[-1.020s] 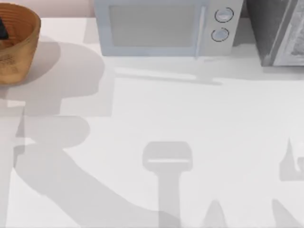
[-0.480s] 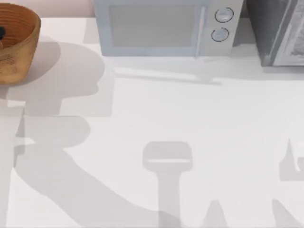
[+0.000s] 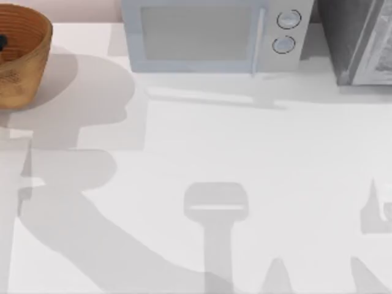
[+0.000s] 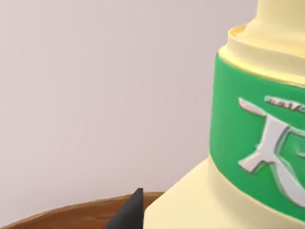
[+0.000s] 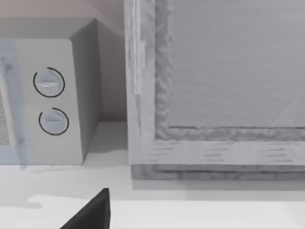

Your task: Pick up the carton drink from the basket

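Perhaps carton drink (image 4: 248, 143) over basket (image 3: 24, 61), microwave (image 3: 214, 33) beside.

Basket (image 3: 21, 55) cut off at left edge (contents unclear).

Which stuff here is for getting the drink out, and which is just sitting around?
For the job:
carton drink, close up in the left wrist view
basket, at the table's far left

Just there:
microwave, at the back
grey framed box, far right
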